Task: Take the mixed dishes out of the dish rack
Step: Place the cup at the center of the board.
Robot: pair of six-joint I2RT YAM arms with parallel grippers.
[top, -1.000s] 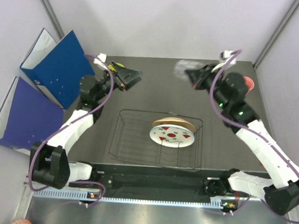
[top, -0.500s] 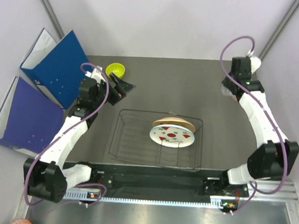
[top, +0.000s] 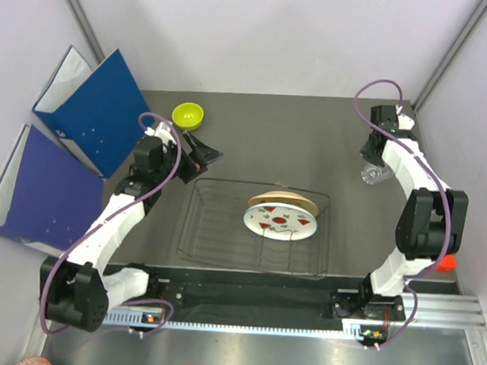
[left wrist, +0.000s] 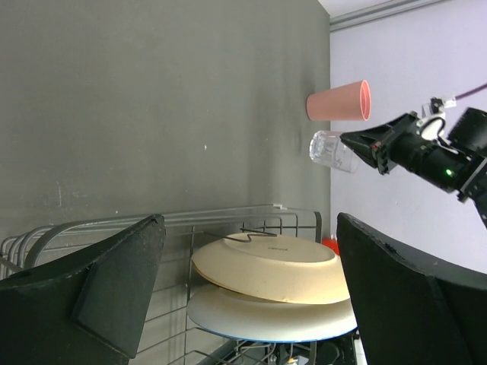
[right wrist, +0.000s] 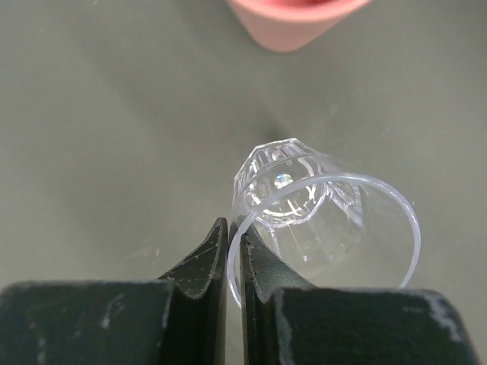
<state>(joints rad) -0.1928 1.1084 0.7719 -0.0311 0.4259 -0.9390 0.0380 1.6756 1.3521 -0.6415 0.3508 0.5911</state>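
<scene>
Parking the tumbler (right wrist: 319, 220) beside the cup (right wrist: 293, 19).
My right jaws pinch its rim to lower it onto the worktop (top: 295, 152); left jaws gape wide toward two plates (top: 280, 221) waiting in the rack (top: 188, 216).

Clear glass tumbler (right wrist: 319, 220) — glossy, matt grey table (top: 295, 144), thin black wire dish rack (top: 227, 181), smooth tan plate (left wrist: 266, 266) — matt

Top camera looks down on whole surface (top: 278, 151); wrist cameras, left distant, right close, share the clear glass tumbler (right wrist: 304, 190).
</scene>
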